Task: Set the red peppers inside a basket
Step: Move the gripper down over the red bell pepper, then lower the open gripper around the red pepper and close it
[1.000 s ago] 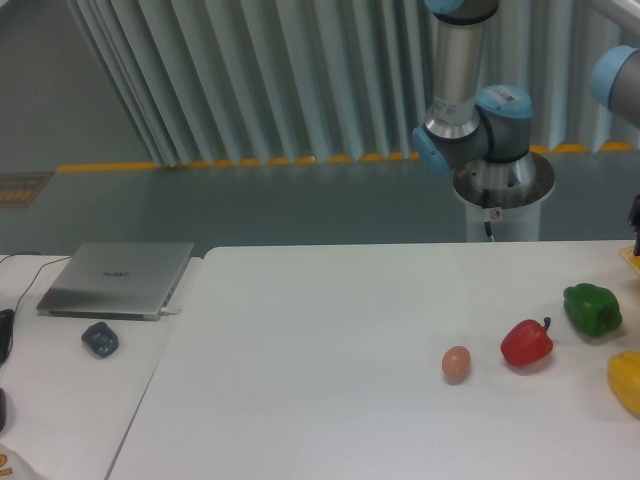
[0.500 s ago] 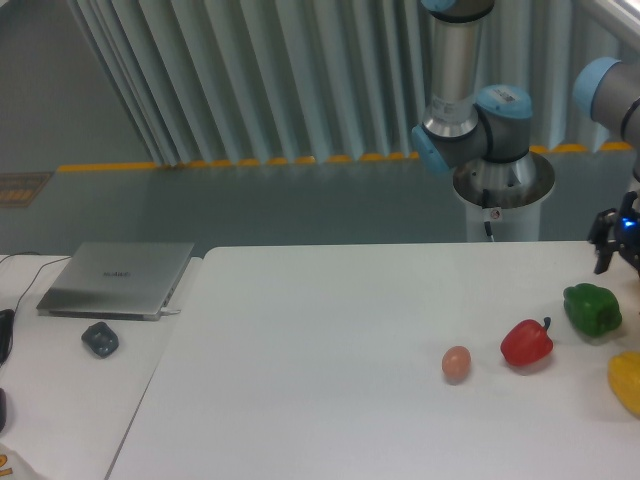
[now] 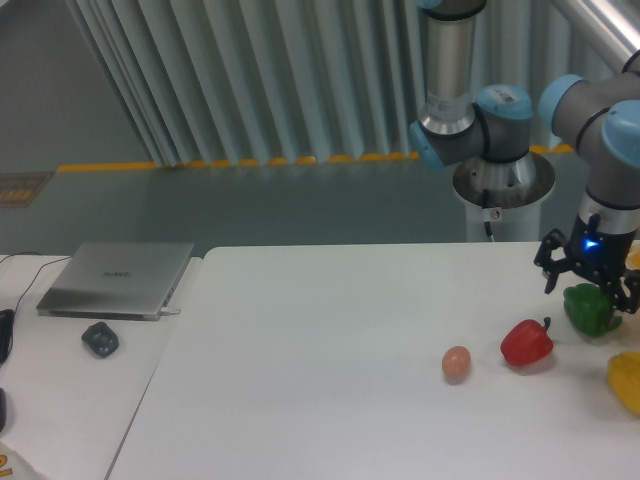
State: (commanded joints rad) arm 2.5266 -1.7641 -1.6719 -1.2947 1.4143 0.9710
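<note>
One red pepper (image 3: 526,343) sits on the white table (image 3: 330,350) btwn one brown egg (image 3: 456,363) and one green pepper (image 3: 591,309), w/ one yellow pepper (image 3: 627,382) at right edge; claw (image 3: 589,282) hangs spread apart over the green one.

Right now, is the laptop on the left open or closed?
Closed. The silver laptop lies flat on the side table with its lid down, logo facing up, no screen or keyboard showing.
</note>
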